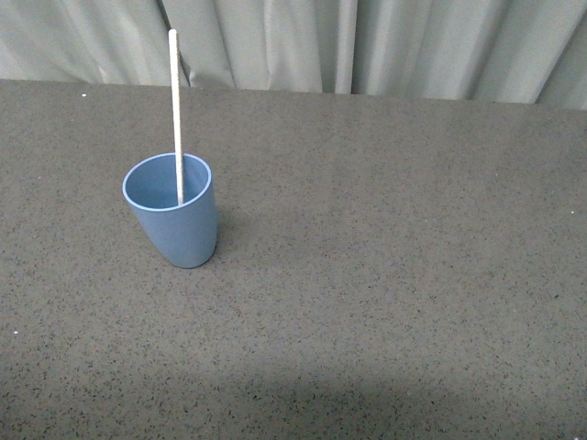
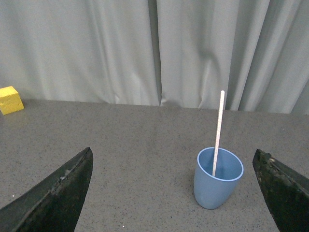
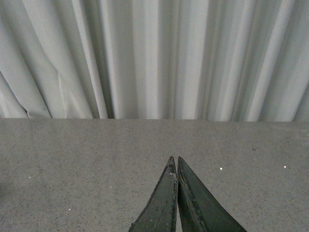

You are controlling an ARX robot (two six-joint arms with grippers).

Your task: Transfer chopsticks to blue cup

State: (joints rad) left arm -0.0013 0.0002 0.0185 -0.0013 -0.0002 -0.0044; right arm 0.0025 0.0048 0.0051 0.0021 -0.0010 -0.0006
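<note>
- A dark grey speckled table [image 1: 385,275] fills the scene.
- A pale grey pleated curtain [image 1: 413,46] hangs behind it.
- A yellow block [image 2: 10,100] lies near the curtain.

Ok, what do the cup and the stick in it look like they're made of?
The blue cup looks like matte plastic: even light-blue colour, no gloss, paler rim. The chopstick looks like pale wood or bamboo, cream and dull, though too thin to tell from plastic.
</note>
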